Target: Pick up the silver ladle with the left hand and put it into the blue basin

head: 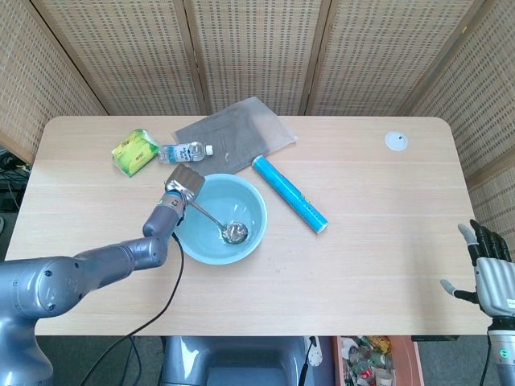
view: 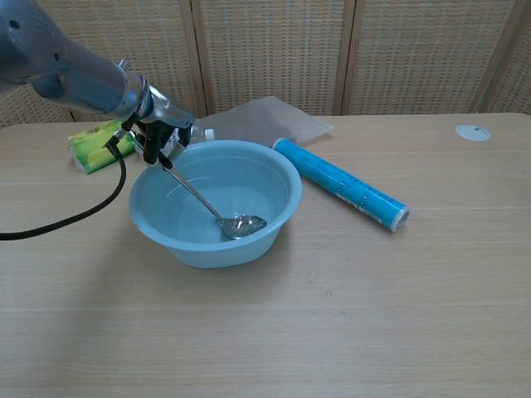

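Observation:
The blue basin (head: 249, 199) (view: 282, 182) stands left of the table's middle. The silver ladle (head: 216, 220) (view: 199, 196) slants down into it, its bowl resting on the basin's floor. My left hand (head: 182, 186) (view: 163, 134) grips the top of the ladle's handle just over the basin's far-left rim. My right hand (head: 491, 273) hangs off the table's front right corner, fingers spread and holding nothing; the chest view does not show it.
A blue tube (head: 289, 194) (view: 340, 182) lies right of the basin. Behind it sit a grey pouch (head: 236, 135) (view: 265, 118), a small water bottle (head: 185, 151) and a green packet (head: 134, 151) (view: 98, 146). A white disc (head: 395, 141) (view: 473, 132) lies far right.

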